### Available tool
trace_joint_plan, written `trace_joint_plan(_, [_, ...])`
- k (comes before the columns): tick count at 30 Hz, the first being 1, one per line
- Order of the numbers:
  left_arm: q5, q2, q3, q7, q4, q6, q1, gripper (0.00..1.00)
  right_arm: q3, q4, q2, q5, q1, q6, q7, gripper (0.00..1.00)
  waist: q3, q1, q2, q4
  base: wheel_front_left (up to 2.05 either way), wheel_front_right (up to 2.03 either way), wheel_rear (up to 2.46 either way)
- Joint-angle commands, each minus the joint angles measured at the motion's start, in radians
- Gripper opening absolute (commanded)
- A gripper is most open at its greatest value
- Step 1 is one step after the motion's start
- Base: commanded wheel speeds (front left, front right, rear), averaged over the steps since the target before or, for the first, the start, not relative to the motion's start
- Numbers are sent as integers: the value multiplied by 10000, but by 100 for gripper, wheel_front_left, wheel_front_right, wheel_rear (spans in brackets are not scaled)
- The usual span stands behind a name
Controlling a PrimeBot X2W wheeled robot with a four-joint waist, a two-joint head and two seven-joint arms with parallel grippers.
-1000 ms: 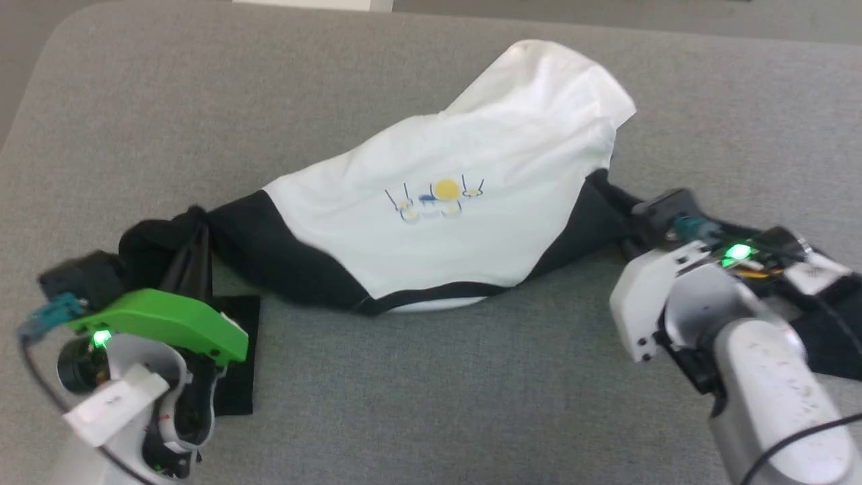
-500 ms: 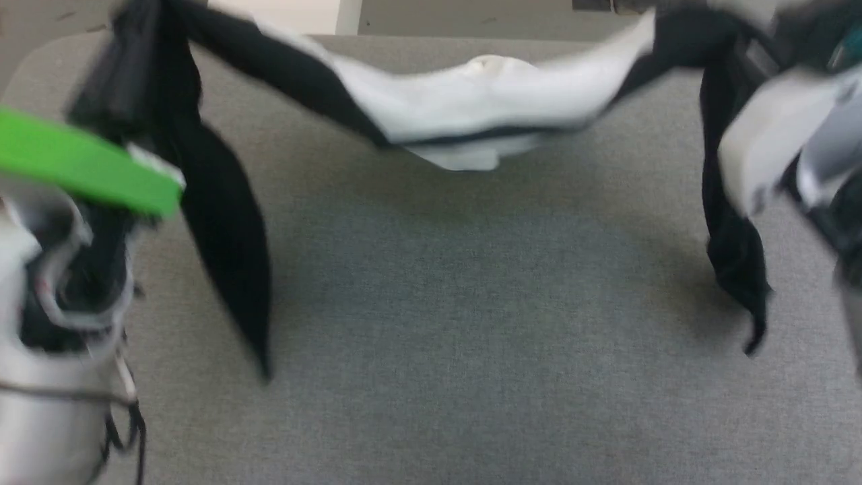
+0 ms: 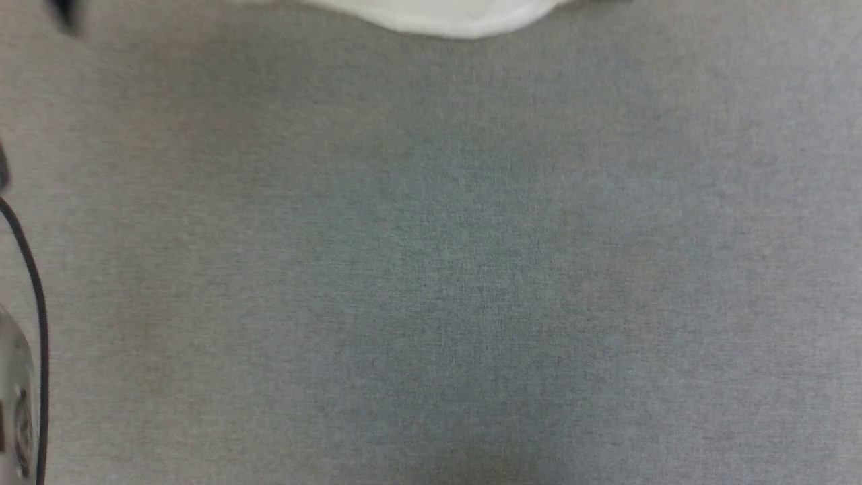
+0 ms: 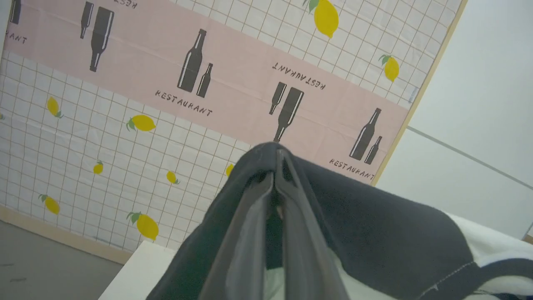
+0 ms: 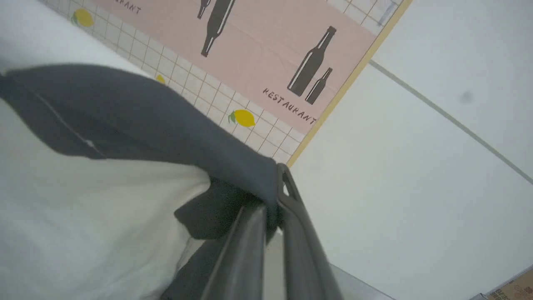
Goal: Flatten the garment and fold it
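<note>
The garment hangs in the air. In the head view a rounded white edge of the garment (image 3: pixel 458 17) dips in at the top, above the grey table. My left gripper (image 4: pixel 275 175) is shut on the garment's black sleeve (image 4: pixel 374 225), which drapes over both fingers. My right gripper (image 5: pixel 278 191) is shut on the other black sleeve (image 5: pixel 137 129), with white body cloth (image 5: pixel 83 216) spreading left of it. Both grippers point up toward the wall.
The grey fabric table top (image 3: pixel 431 269) lies below. A dark cable (image 3: pixel 30 283) and a bit of pale arm show at the left edge. Behind stands a wall cloth printed with bottles and lemons (image 4: pixel 166 83), and a plain white wall (image 5: pixel 416 166).
Both grippers have lifted the garment off the table by its sleeves, up past the head view's top edge. The head view has shifted too.
</note>
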Motion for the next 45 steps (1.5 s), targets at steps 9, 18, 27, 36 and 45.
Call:
trace_joint_plan(9, [114,-265,622,-1645,1392,-394,-2147,0,-1809,1667,702,-1938,-2151,-21,-2473,0,1512,-3,0,-272,0,0,0])
trace_joint_plan(18, [79,-398,103,-1779,2471,-1168,-998,0,-1514,2977,904,-1802,-1208,-21,-3557,0,1744,-3,0,-65,0,0,0])
trace_joint_plan(27, [223,50,-783,-890,2641,-1573,2383,0,221,2670,193,511,2033,-21,-3137,0,561,-3,0,8,0,0,0])
trace_joint_plan(36, [-499,275,-1264,589,702,-1111,6962,0,-11,-617,-918,2404,6902,-21,-1041,0,-901,-3,0,158,0,0,0])
trace_joint_plan(45, [-910,624,-1591,1416,-1297,-334,10740,0,-2347,-4572,65,2132,12097,-21,1024,0,-1935,-3,0,440,0,0,0])
